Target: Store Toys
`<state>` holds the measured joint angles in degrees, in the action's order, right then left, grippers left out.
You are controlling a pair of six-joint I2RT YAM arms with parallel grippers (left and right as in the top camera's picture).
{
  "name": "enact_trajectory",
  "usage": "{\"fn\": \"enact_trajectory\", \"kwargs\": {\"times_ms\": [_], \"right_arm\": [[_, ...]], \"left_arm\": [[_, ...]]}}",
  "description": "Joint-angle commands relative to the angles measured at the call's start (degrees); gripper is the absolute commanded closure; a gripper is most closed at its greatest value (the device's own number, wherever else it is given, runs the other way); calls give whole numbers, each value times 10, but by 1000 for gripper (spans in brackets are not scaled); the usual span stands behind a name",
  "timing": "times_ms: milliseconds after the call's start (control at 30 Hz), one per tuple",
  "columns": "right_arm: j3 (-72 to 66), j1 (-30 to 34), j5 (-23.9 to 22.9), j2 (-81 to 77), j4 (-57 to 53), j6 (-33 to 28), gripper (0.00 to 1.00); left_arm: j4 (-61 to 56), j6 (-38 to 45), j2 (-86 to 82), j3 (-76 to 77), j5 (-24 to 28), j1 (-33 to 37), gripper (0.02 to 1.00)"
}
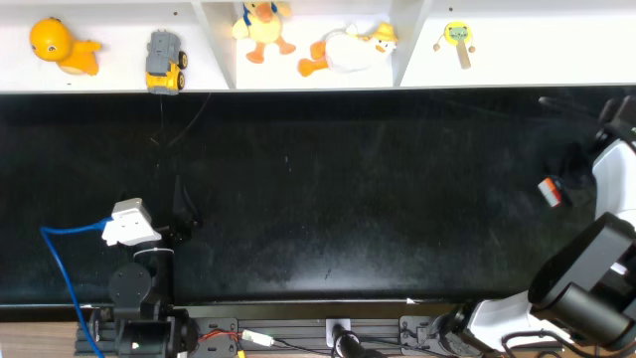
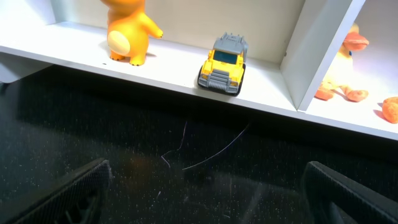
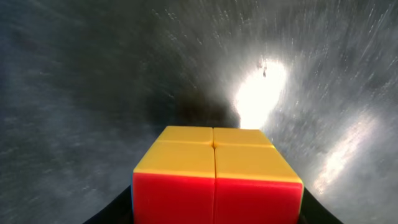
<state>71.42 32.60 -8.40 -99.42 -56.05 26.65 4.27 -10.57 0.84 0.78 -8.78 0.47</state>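
A small cube [image 3: 216, 171] with a yellow top and a red face sits between the fingers of my right gripper [image 3: 216, 214], which is shut on it just above the black table. From above, the cube [image 1: 551, 192] hangs at the table's far right. My left gripper [image 2: 208, 193] stands open and holds nothing, well above the table near its left front [image 1: 182, 207], facing the white shelf [image 1: 298, 88]. On the shelf stand a yellow and grey truck [image 2: 224, 64] and an orange figure [image 2: 127, 31].
The shelf runs along the table's back edge, split by dividers. It also holds an upright plush duck [image 1: 262, 25], a second plush duck lying down [image 1: 353, 48] and a small green-yellow toy [image 1: 457, 40]. A blue cable [image 1: 65, 264] loops by the left arm's base.
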Motion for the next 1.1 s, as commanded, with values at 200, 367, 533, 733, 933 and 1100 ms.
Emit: {"fn": "enact_trajectory", "kwargs": {"times_ms": [200,367,533,733,933,1100], "right_arm": [[60,-46,-4,158,-5,-216,956],[60,-97,8,228,5,-308,956],[61,-102,21,250,-12,-349,956],[59,-101,66,264,-6,-303,954],[42,-100,78,225,150,-416,954],[28,-101,100,166,241,-448,956]], "left_arm": [[-1,-2,-7,-3,5,1,20],[-1,-2,-7,-3,5,1,20],[-1,-2,-7,-3,5,1,20],[-1,-2,-7,-3,5,1,20],[-1,-2,-7,-3,5,1,20],[-1,-2,-7,-3,5,1,20]]}}
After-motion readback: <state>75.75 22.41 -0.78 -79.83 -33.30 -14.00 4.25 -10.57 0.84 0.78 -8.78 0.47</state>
